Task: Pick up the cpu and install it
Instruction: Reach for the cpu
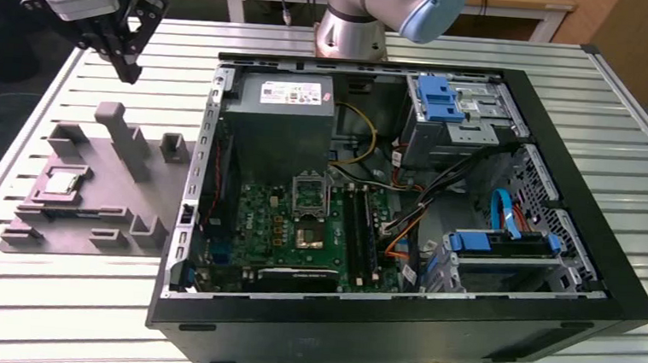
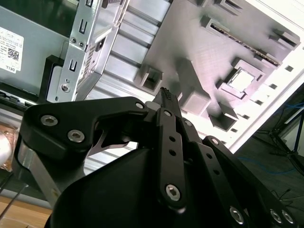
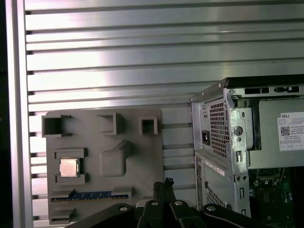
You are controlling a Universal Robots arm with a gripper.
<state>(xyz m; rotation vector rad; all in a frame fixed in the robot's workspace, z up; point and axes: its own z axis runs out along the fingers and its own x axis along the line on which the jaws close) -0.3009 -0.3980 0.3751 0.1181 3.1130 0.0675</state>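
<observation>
The gripper (image 1: 127,67) hangs high over the slatted table (image 1: 53,299), jaws pressed together, holding nothing. The cpu (image 1: 64,182) lies flat in 1 square recess of the grey holder (image 1: 82,216), beside the open computer case (image 1: 405,324).

Opened computer case (image 1: 606,253) and a grey moulded tray (image 1: 107,188) on a slatted metal table (image 1: 42,299).
The black case lies on its side with the panel off, showing a grey power supply (image 1: 276,135), a green circuit board (image 1: 286,230), two blue drive brackets (image 1: 439,95) (image 1: 503,244), a yellow cable (image 1: 367,137) and a blue ribbon cable (image 1: 502,211). The tray sits just beside it, on the exterior view's left, with upright posts and square pockets; a thin blue module (image 3: 90,195) lies in one slot.
</observation>
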